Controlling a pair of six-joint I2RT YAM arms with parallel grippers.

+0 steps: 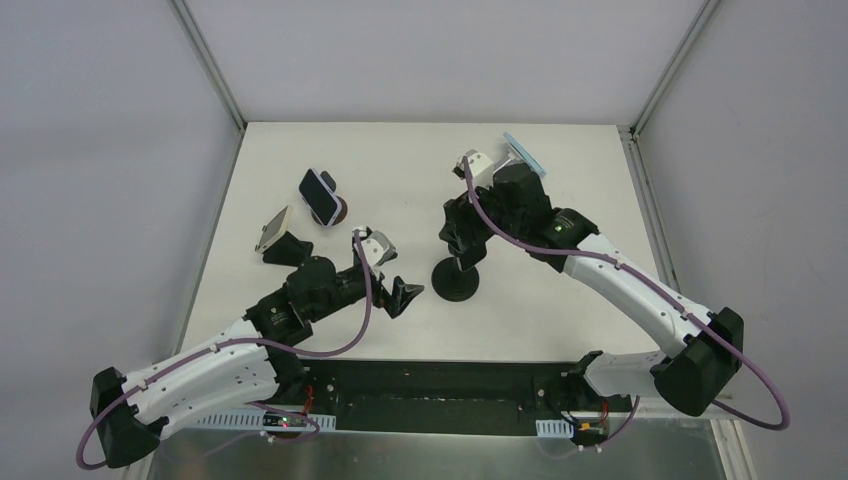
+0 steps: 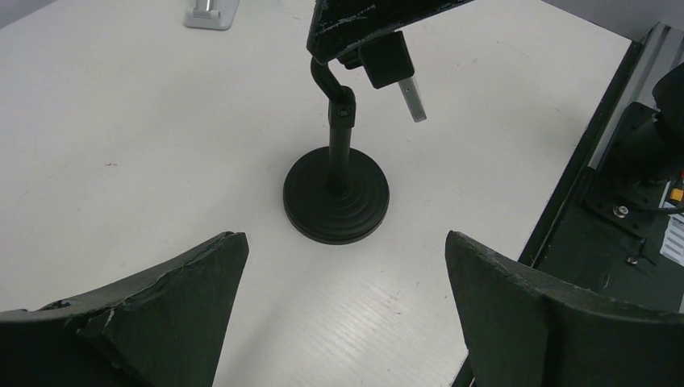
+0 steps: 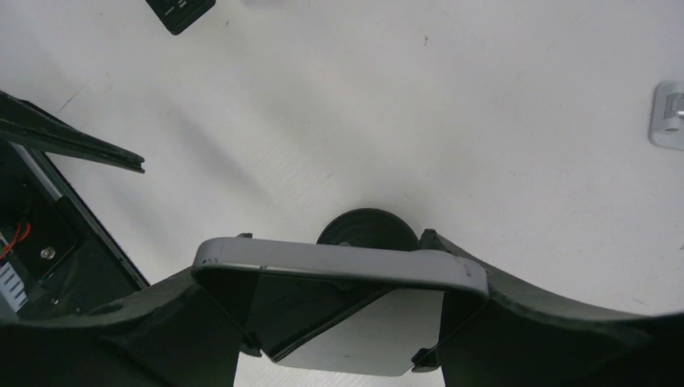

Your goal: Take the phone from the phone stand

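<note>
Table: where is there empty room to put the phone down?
Biggest bare patch: the table's far middle, between the lilac phone and the right arm. A smaller one lies at the near edge, between the round stand base and that arm. Crowded: the left side, with the lilac phone, a tan phone and the left arm.

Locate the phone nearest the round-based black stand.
In the right wrist view, the phone sits clamped in the right gripper, directly above the stand's round base.

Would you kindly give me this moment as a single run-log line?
right gripper: shut on phone over phone stand | left gripper: open, facing stand base, not touching | phone freed: cannot tell
</note>
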